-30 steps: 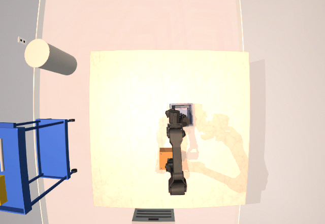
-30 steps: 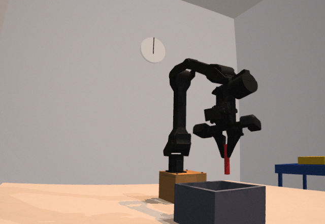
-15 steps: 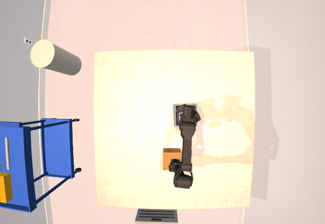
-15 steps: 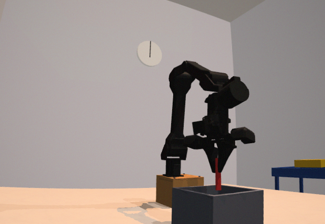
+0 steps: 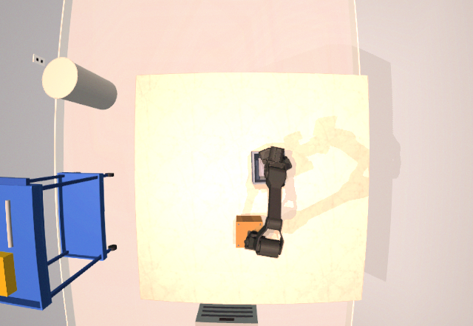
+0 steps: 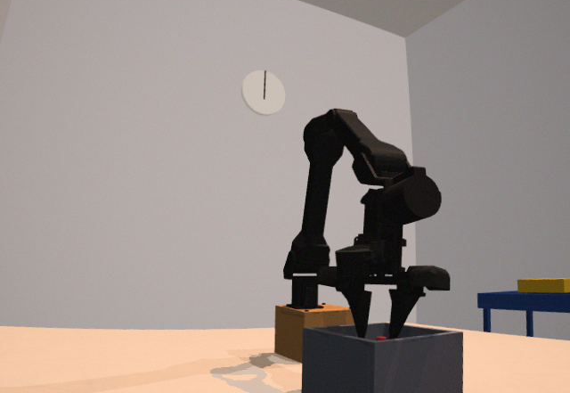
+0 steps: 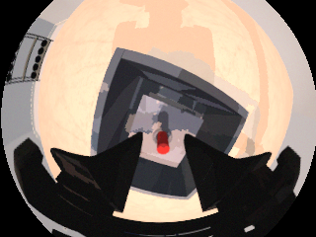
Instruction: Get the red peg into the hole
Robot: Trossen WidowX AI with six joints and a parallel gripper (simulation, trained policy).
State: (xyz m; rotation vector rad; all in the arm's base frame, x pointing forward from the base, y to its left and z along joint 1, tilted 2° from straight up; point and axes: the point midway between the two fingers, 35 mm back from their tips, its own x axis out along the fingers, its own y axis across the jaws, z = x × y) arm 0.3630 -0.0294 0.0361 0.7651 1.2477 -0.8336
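Note:
The red peg (image 6: 381, 338) (image 7: 163, 143) stands roughly upright inside the open grey box (image 5: 253, 169) (image 6: 337, 356) (image 7: 105, 94). In the wrist view its lower end is at the hole in the pale plate (image 7: 153, 120) at the box bottom; how deep it sits cannot be told. In the exterior view only its red top shows above the near rim. My gripper (image 6: 378, 335) (image 7: 163, 136) is open, its fingertips at the box's mouth, one on each side of the peg with gaps to it. In the top view the arm covers the right part of the box and hides the peg.
The arm's orange base block (image 5: 244, 232) (image 6: 289, 333) stands on the table (image 5: 183, 123). The box walls surround the peg and are near the fingertips. A blue cart (image 5: 82, 215) and a pale cylinder (image 5: 87, 86) stand to the left, off the table, in the top view.

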